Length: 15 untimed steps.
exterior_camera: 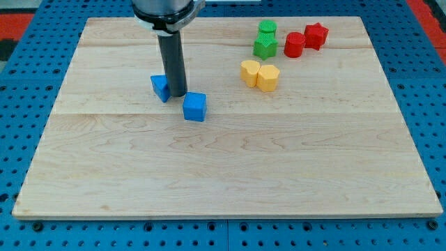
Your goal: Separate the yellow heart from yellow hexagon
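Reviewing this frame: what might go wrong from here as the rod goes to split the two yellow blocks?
1. My tip sits between two blue blocks; leaving carelessly may drag one.
2. The yellow heart touches the yellow hexagon, so an off-centre push may move both together.
3. The green blocks are just above; pushing upward could hit them.

Pale wooden board [230, 167], grain running across the view, faint seams dividing it into long planks. Set on a blue perforated surface [28, 139] dotted with regular dark holes, showing on every side of the board. Slim strip of red [426, 10] at the view's top right corner, and another at the top left, both well apart from anything on the board. Even, soft light; short shadows only. No walls, windows or furniture in frame.
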Each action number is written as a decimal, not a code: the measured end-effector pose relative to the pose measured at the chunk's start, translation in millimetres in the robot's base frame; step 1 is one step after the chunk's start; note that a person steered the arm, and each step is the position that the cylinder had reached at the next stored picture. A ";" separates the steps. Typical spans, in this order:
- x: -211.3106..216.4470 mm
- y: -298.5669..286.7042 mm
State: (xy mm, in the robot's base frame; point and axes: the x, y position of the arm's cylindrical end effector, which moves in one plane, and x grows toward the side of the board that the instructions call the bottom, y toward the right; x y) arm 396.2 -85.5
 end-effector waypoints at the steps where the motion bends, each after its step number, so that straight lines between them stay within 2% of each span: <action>1: -1.3 -7.3; 2: -35.6 26.4; 3: -19.2 110.6; 4: 22.3 67.3; 5: 35.1 -18.2; 6: 45.4 -16.9; 7: 40.7 33.8; 8: 11.0 27.7; 9: 6.0 -44.9; 10: -13.4 -45.2; 11: -14.4 -11.7; 12: -37.1 106.5; 13: -42.2 142.7; 14: -20.1 137.4; 15: -26.8 173.2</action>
State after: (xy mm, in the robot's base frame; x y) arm 369.4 87.7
